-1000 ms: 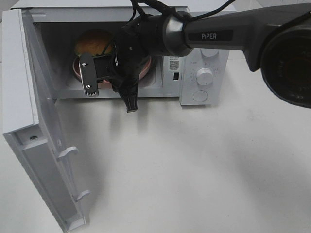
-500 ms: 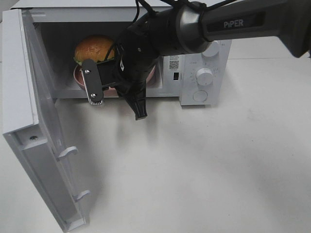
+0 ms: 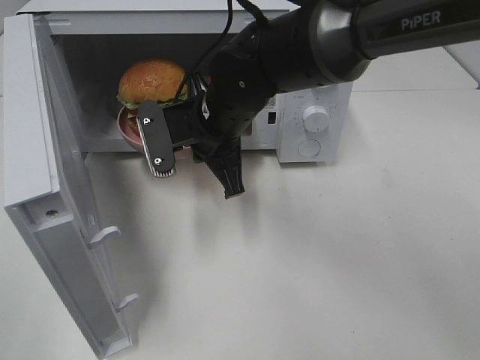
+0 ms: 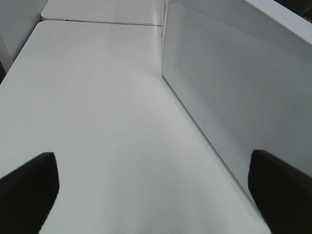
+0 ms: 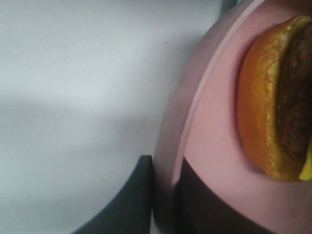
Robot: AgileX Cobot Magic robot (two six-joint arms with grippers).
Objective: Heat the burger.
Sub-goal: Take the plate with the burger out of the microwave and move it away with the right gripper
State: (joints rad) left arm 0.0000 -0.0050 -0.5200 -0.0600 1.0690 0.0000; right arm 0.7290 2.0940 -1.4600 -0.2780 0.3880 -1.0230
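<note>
Right hand (image 5: 163, 195) pinches the pink plate's (image 5: 214, 146) rim inside the microwave (image 3: 315, 120). The burger (image 3: 151, 81) looks soft, light, likely to slide; carry it by the plate. Left hand (image 4: 151, 195) released.

"PiPER" in pale capitals with a small i — printed on the dark grey arm (image 3: 390, 26) at the far right of the exterior high view, running along the link above the microwave (image 3: 307, 112). A small QR-code sticker (image 3: 268, 100) on the microwave's white control panel, left of the upper knob (image 3: 316, 119); partly hidden behind the arm, too small to scan or read. Faint markings ringed around that knob, not legible. Nothing readable on the open door (image 3: 52, 187) at the left, nor anywhere in either wrist view — only plain white surfaces, a pink plate rim (image 5: 195, 122) and a bun.
</note>
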